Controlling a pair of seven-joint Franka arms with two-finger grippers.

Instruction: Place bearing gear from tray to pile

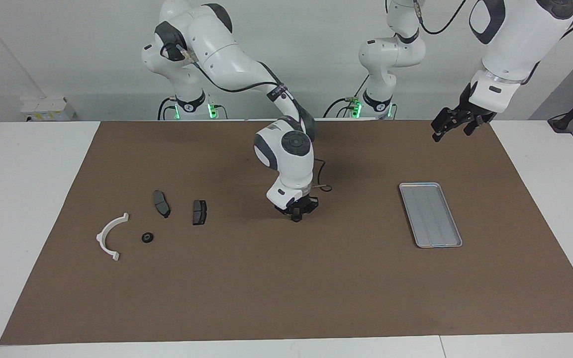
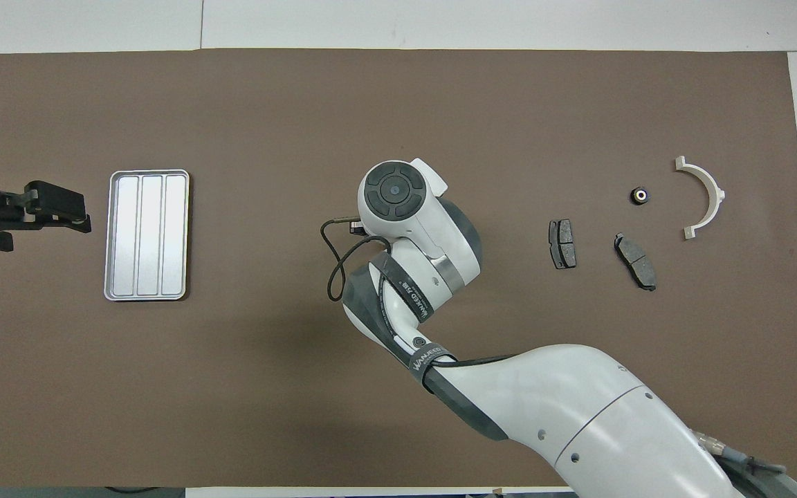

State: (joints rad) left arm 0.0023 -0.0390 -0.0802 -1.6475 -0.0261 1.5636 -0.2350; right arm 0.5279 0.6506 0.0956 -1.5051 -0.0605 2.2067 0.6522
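Observation:
The silver-grey tray [image 1: 430, 214] lies toward the left arm's end of the table and holds nothing; it also shows in the overhead view [image 2: 147, 235]. The small black bearing gear [image 1: 147, 237] [image 2: 640, 196] rests on the mat in the pile, beside the white semicircular bracket [image 1: 101, 234] [image 2: 717, 194] and a little farther from the robots than two dark brake pads [image 1: 161, 203] [image 1: 199, 212]. My right gripper [image 1: 296, 213] hangs low over the middle of the mat, between pile and tray, holding nothing visible; its wrist hides it from overhead. My left gripper [image 1: 448, 127] [image 2: 59, 207] waits raised beside the tray.
A brown mat [image 1: 286, 288] covers most of the white table. The right arm's cable loops near its wrist [image 2: 333, 270]. The pile lies toward the right arm's end of the table.

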